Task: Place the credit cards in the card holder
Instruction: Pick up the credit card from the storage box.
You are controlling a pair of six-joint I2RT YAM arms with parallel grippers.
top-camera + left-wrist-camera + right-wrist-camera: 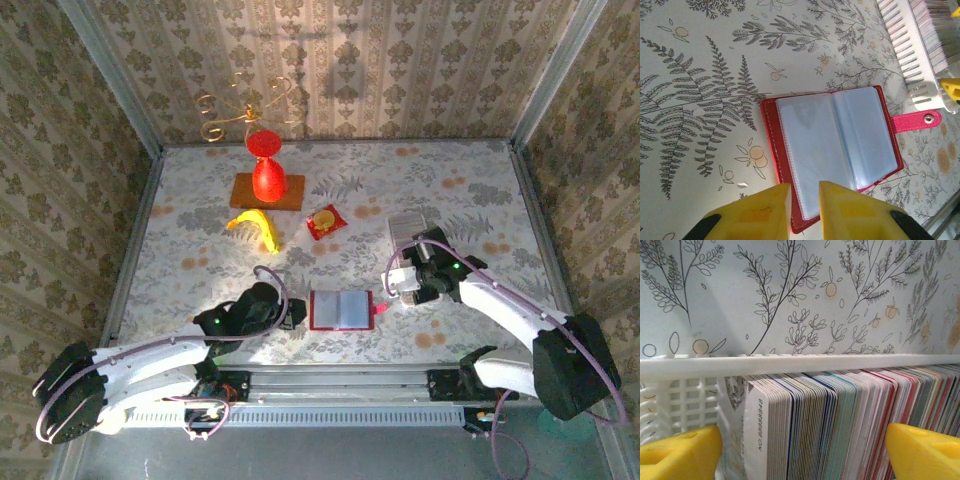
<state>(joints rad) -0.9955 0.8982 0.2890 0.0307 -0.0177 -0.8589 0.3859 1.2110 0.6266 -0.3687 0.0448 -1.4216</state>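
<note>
From above, the card holder lies open on the tabletop at 6 o'clock, near the arm bases. The left gripper is at its 9 o'clock edge and the right gripper at its 2 o'clock, by the credit cards. In the left wrist view the yellow fingers are drawn close, and the holder's edge runs into the narrow gap at 6 o'clock. Whether they actually pinch it I cannot tell. Its clasp strap points to 3 o'clock. In the right wrist view the fingers are spread wide and released, flanking the cards, which stand on edge in a white rack.
</note>
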